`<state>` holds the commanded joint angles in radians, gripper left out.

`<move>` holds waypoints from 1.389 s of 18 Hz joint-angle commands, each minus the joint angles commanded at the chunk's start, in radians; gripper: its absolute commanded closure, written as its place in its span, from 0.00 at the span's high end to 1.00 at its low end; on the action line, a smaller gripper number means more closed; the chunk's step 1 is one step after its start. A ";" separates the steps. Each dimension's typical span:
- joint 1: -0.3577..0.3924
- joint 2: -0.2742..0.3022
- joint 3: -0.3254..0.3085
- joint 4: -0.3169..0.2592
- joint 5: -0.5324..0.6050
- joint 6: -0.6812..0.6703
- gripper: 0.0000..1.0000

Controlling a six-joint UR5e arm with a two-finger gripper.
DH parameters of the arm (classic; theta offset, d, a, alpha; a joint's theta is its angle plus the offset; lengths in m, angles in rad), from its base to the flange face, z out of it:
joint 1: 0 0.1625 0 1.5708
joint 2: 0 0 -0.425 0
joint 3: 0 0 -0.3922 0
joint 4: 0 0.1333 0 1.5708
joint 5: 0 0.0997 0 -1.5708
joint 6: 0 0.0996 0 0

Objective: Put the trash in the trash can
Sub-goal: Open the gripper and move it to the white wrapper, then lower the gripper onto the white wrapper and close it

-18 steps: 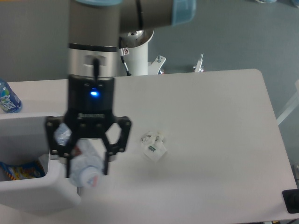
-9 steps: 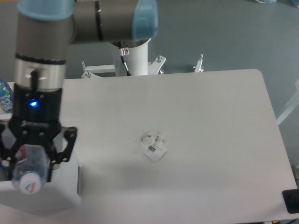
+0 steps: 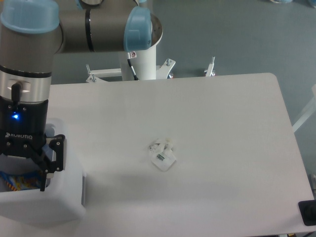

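Observation:
My gripper (image 3: 23,174) hangs over the opening of the white trash can (image 3: 52,207) at the table's left edge, with its fingers down at the rim. Only its right finger (image 3: 49,160) shows clearly; the left side runs off the frame. The crushed bottle does not show; it is hidden or inside the can. The jaws are open. The crumpled white paper wad (image 3: 163,156) with its tag lies on the table's middle, well to the right of the gripper.
A colourful wrapper (image 3: 19,181) lies inside the can. The arm's white base (image 3: 143,59) stands behind the table's far edge. A black object (image 3: 307,212) sits at the front right corner. The table's right edge drops off near x 600.
The gripper has carried the crushed bottle left from beside the can to over its opening. The bottle showed between the fingers earlier and no longer shows. The paper wad has not moved.

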<state>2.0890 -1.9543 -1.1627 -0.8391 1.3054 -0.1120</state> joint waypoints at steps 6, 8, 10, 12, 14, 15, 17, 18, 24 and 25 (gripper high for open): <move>0.172 0.046 -0.053 -0.003 0.006 0.023 1.00; 0.210 0.069 -0.119 -0.008 0.008 0.104 1.00; 0.258 0.093 -0.190 -0.009 0.008 0.205 1.00; 0.305 0.129 -0.262 -0.012 0.008 0.340 1.00; 0.338 0.141 -0.336 -0.014 0.009 0.457 1.00; 0.347 0.143 -0.374 -0.023 0.011 0.519 1.00; 0.364 0.144 -0.437 -0.031 0.076 0.654 1.00; 0.370 0.144 -0.486 -0.029 0.148 0.761 1.00; 0.398 0.132 -0.557 -0.022 0.202 0.910 1.00; 0.398 0.129 -0.569 -0.018 0.204 0.907 1.00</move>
<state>2.4866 -1.8254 -1.7317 -0.8575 1.5094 0.7946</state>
